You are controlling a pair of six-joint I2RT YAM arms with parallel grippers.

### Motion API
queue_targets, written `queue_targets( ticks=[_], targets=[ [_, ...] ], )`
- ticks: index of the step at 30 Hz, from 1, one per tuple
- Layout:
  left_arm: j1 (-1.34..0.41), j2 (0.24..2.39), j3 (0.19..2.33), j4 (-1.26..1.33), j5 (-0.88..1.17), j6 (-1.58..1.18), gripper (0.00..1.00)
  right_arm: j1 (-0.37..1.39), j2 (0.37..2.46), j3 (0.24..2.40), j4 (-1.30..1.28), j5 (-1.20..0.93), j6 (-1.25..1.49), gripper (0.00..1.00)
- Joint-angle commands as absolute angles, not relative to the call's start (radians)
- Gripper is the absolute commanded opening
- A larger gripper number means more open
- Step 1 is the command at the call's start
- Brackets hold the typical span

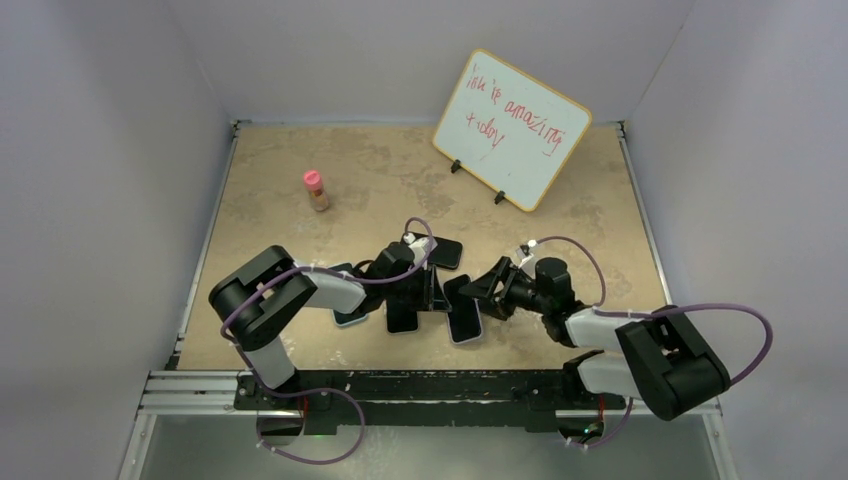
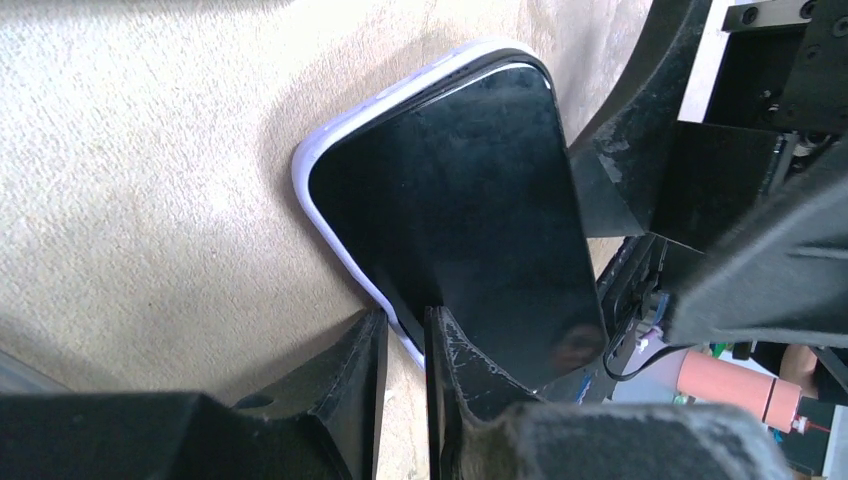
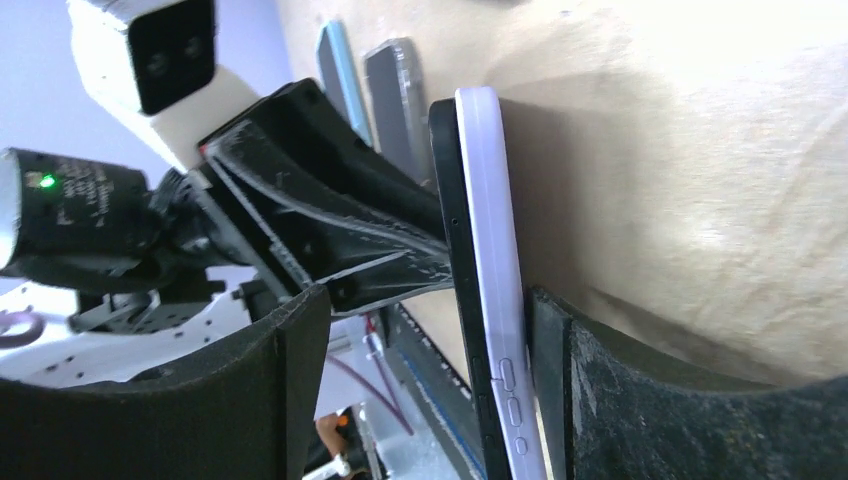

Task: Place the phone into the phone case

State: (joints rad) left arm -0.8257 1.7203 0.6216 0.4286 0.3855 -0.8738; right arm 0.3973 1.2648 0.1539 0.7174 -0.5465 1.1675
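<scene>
The phone [image 1: 463, 322] lies on its case [image 3: 492, 250] in front of me at the middle of the table [image 1: 600, 220], between the fingers of my right claw [image 1: 475, 295]. My left claw [image 2: 405, 340] comes in from the left, its tips on the phone. A second slab [image 1: 403, 318] lies just left, a third slab [image 1: 350, 316] under my left arm, a fourth slab [image 1: 447, 252] behind. Far back stand a bottle [image 1: 317, 189] on the left and a whiteboard [image 1: 512, 128] on the right

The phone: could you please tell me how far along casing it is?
Done: the phone already lies partly in the lilac case. In hand: the left tool, jaws narrow, sits at the near rim, where a gap shows; the right tool straddles both, open. Left: press that edge home.
</scene>
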Motion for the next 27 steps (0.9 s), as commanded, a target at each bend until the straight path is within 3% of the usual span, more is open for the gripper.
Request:
queue_targets(
  ticks=[1,6,11,18,27],
  targets=[
    [-0.842,1.677,0.612,0.443,0.39,-0.848,0.22,0.407,1.247,0.147,0.907,-0.689,1.282,0.71],
    [-0.841,1.647,0.6,0.413,0.368,-0.832,0.23,0.406,1.235,0.153,0.822,-0.671,1.214,0.69],
    [-0.842,1.634,0.591,0.411,0.364,-0.833,0.24,0.405,1.222,0.183,0.674,-0.637,1.116,0.53],
    [-0.842,1.635,0.597,0.409,0.364,-0.835,0.28,0.405,1.213,0.22,0.54,-0.572,1.012,0.46],
    [-0.842,1.636,0.601,0.41,0.375,-0.832,0.3,0.406,1.241,0.235,0.513,-0.557,0.972,0.0]
  ],
)
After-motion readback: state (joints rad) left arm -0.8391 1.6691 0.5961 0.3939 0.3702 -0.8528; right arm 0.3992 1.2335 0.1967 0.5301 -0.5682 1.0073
